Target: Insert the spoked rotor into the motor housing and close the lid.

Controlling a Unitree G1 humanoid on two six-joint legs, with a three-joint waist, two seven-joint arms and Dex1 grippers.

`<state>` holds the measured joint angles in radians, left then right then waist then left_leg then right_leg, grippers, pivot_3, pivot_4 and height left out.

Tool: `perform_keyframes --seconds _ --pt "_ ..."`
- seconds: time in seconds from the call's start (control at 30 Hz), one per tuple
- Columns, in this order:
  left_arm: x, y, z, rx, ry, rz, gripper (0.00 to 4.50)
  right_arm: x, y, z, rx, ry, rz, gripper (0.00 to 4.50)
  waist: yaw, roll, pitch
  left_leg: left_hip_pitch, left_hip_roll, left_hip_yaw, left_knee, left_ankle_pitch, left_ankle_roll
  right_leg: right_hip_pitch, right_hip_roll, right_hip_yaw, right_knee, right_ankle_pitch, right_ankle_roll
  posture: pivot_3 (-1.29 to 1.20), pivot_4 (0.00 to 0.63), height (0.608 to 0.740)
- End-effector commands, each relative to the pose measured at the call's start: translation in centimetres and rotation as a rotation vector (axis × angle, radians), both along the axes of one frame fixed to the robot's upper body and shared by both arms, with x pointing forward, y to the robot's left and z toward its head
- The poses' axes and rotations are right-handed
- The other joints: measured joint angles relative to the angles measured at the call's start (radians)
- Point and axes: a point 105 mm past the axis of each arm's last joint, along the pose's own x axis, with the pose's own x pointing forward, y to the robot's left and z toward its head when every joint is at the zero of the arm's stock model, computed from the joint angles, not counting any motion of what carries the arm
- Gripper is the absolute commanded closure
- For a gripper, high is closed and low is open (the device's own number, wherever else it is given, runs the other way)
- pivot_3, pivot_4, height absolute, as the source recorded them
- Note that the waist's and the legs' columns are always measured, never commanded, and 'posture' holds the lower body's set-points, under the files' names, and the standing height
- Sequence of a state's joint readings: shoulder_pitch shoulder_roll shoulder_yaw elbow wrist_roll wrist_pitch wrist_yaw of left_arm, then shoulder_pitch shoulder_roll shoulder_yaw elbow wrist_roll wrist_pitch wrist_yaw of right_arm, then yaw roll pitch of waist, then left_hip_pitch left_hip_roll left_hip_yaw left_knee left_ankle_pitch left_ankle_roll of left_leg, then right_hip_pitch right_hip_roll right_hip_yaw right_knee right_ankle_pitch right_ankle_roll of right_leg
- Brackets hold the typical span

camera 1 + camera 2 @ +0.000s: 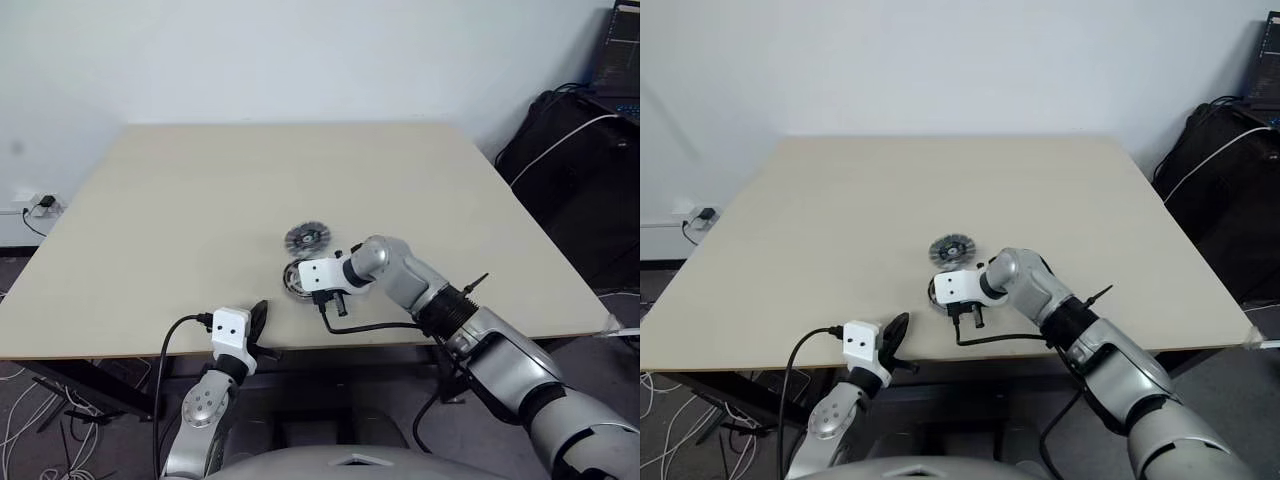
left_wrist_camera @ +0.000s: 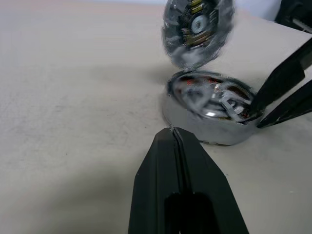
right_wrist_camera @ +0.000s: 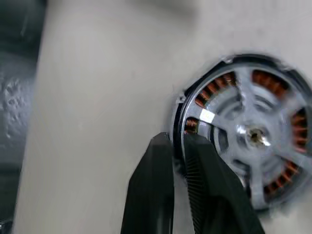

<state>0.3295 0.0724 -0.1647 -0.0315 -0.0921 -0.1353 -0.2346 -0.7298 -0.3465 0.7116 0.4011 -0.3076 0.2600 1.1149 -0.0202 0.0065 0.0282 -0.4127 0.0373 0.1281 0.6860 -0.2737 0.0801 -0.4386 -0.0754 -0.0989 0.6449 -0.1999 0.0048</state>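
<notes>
Pinching the rim of the spoked rotor point(image 3: 243, 131), the right fingers point(image 3: 178, 161) seat it over the motor housing point(image 2: 214, 122). Next comes the lid point(image 1: 307, 238), just beyond. Left fingers point(image 2: 178, 161) pressed together.

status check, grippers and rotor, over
Left gripper shut, idle. Right gripper pinching spoked rotor rim, rotor over the windings. Lid stands tilted open at the housing's far edge.

One spoked rotor point(image 3: 248, 134), seated in one motor housing point(image 2: 214, 130). One lid point(image 1: 307, 238). Two grippers.
</notes>
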Motion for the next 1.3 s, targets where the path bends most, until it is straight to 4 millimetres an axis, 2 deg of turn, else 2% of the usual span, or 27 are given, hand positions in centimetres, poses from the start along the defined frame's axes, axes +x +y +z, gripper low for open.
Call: perform_keyframes --seconds 0.03,0.17,0.3,0.43,0.63,0.8,0.9,1.1,1.3 --pt "0.4 -0.2 0.9 -0.014 -0.04 0.004 4.5 0.7 0.0 0.9 0.028 -0.032 -0.021 4.41 0.0 0.0 0.0 0.0 0.0 0.0 0.0 0.0 0.0 0.0 0.0 0.0 0.0 0.0 0.0 0.0 0.0 0.74" --pt "0.5 -0.2 0.9 -0.013 -0.039 0.0 4.5 0.7 0.0 1.1 0.071 -0.024 -0.057 4.41 0.0 0.0 0.0 0.0 0.0 0.0 0.0 0.0 0.0 0.0 0.0 0.0 0.0 0.0 0.0 0.0 0.0 0.74" --pt "0.4 -0.2 0.9 -0.013 -0.036 -0.004 4.5 0.7 -0.1 2.3 0.186 -0.043 -0.148 4.41 0.004 0.0 0.0 -0.001 0.0 0.0 0.0 0.0 0.0 -0.001 0.0 0.0 0.0 0.0 0.0 0.0 0.0 0.74" --pt "0.2 -0.3 0.7 -0.021 -0.027 -0.001 4.5 0.7 -1.3 3.8 0.267 -0.088 -0.33 4.41 0.009 0.0 0.0 -0.003 0.0 0.0 0.0 0.0 0.0 -0.003 -0.001 0.001 0.0 0.001 -0.002 0.0 0.0 0.74" --pt "-0.1 -0.3 0.4 -0.027 -0.012 -0.002 4.5 -1.7 -2.8 4.7 0.32 -0.042 -0.578 4.41 0.01 0.0 0.0 -0.004 0.0 0.0 0.0 0.0 0.0 -0.005 -0.001 0.0 -0.001 0.0 0.0 0.0 0.0 0.74" --pt "-0.1 -0.3 0.4 -0.033 -0.007 -0.005 4.5 -3.9 -2.2 5.6 0.371 0.037 -0.681 4.41 0.008 0.001 0.001 -0.004 0.0 0.0 0.0 0.0 0.0 -0.005 -0.001 0.0 0.0 0.0 0.0 0.0 0.0 0.74" --pt "0.0 -0.4 0.4 -0.032 -0.004 -0.019 4.5 -4.5 -1.7 6.0 0.396 0.092 -0.738 4.45 0.007 0.001 0.0 -0.004 0.0 0.0 0.0 0.0 0.0 -0.005 -0.001 0.0 0.0 0.0 0.0 0.0 0.0 0.74" --pt "0.3 -0.7 0.5 -0.033 -0.004 -0.039 4.5 -3.9 -1.3 5.3 0.386 0.168 -0.867 4.48 0.008 0.0 0.0 -0.004 0.0 -0.001 0.0 0.0 0.001 -0.004 -0.001 0.0 -0.001 0.0 0.0 0.0 0.0 0.74" --pt "0.1 -0.5 0.4 -0.031 0.001 -0.036 4.5 -3.0 -0.5 4.9 0.378 0.141 -0.876 4.48 0.006 0.0 0.0 -0.004 0.0 0.0 0.0 0.0 0.001 -0.004 -0.001 0.0 -0.001 0.0 0.0 0.0 0.0 0.74"
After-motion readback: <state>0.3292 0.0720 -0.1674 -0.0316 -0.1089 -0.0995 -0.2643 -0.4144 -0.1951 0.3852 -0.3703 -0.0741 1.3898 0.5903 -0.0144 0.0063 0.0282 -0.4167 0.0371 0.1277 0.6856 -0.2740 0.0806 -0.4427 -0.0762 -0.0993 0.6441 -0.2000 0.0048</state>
